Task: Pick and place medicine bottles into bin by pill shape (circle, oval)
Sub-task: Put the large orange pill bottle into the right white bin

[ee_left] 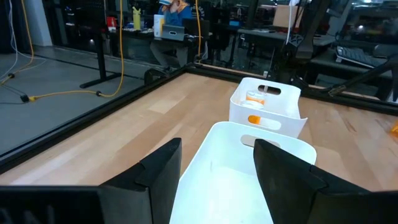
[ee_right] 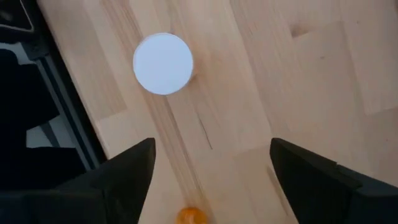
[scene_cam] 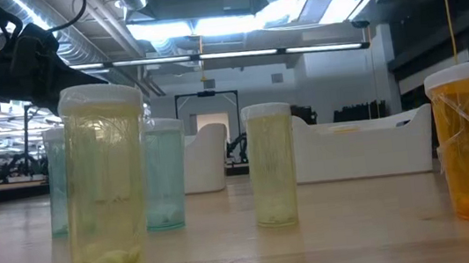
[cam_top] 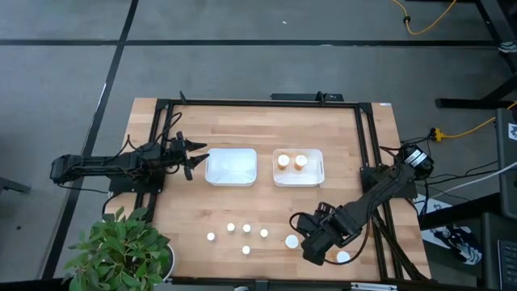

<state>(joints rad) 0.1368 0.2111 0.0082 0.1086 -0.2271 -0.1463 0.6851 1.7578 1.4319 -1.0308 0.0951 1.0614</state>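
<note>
Dark fingers (ee_right: 127, 180) of the right pincer (ee_right: 211, 177) stand spread wide and empty, pointing down at the table (ee_right: 280, 93). Just ahead, one orange bottle (ee_right: 163, 63) stands capped, probably next. Left pincer (ee_left: 214, 177) gapes empty beside the empty bin (ee_left: 249, 155).

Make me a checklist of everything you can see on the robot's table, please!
Surface: wooden table, framed by black rails.
Job's things: two orange bottles in the right bin; left bin looks empty; five small bottles and two large white-capped bottles stand near the front edge.
Clutter: a potted plant at the front left corner.
Hands: left hand open, beside the left bin; right hand open, above bare wood near a white cap.
Cables: yellow cable on the floor.
Surroundings: grey floor, desks beyond.
</note>
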